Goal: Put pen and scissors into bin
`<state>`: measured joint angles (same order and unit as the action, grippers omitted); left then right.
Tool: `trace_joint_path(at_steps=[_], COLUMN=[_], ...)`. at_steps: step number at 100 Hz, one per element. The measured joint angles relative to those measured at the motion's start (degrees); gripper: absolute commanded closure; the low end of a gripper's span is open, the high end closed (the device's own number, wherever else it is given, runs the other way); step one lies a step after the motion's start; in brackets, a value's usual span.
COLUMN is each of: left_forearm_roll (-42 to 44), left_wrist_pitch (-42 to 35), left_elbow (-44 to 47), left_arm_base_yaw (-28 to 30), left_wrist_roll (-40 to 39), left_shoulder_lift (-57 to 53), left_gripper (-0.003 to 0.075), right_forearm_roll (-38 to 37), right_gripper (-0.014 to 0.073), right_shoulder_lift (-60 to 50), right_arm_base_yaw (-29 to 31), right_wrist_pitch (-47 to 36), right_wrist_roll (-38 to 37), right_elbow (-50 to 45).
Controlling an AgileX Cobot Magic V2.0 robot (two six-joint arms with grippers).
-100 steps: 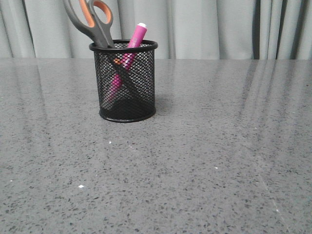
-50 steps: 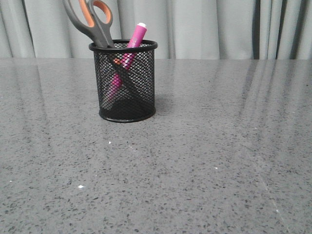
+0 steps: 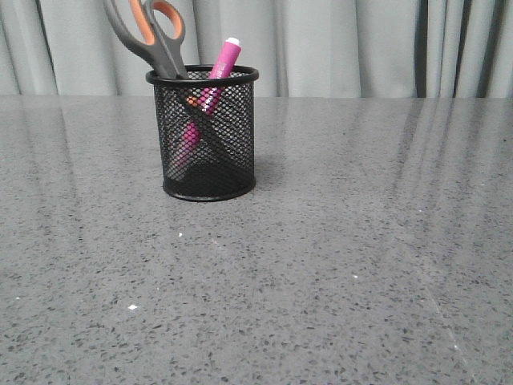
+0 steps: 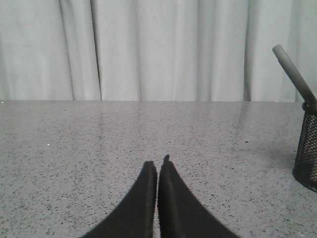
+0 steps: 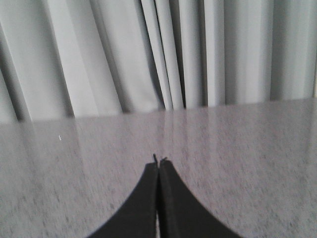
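The black mesh bin (image 3: 208,136) stands upright on the grey table, left of centre in the front view. The pink pen (image 3: 224,58) leans inside it with its whitish end above the rim. The scissors (image 3: 148,32) stand in it, blades down, with the grey and orange handles sticking out to the upper left. In the left wrist view the bin's edge (image 4: 308,148) and a grey stick-like end (image 4: 293,69) rising from it show at the side. My left gripper (image 4: 157,166) is shut and empty, low over the table. My right gripper (image 5: 158,163) is shut and empty. Neither gripper shows in the front view.
The grey speckled table (image 3: 337,265) stretches around the bin. A pale pleated curtain (image 3: 345,40) hangs behind its far edge and fills the background of both wrist views.
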<state>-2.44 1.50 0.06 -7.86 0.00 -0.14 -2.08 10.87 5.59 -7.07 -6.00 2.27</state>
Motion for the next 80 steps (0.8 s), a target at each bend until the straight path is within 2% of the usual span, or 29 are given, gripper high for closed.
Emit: trace_joint_path(at_steps=[15,44,80], left_forearm_roll=[0.00,0.00,0.00], left_wrist_pitch=[0.00,0.00,-0.13], left_elbow=[0.00,0.00,0.00], left_arm_base_yaw=[0.00,0.00,0.00], left_wrist_roll=[0.00,0.00,0.00], left_shoulder_lift=[0.00,0.00,0.00], left_gripper=[0.0741,0.0741,0.0741], right_forearm_roll=[0.72,0.82,0.82], right_gripper=[0.0669,0.0669,0.0669], right_shoulder_lift=[-2.18,-11.07,-11.47], right_arm_base_yaw=[-1.91,-3.27,-3.27], right_wrist_pitch=[7.07,11.66,16.11], right_wrist_roll=[3.79,6.64,7.00], right_elbow=[-0.40,-2.77,-2.77])
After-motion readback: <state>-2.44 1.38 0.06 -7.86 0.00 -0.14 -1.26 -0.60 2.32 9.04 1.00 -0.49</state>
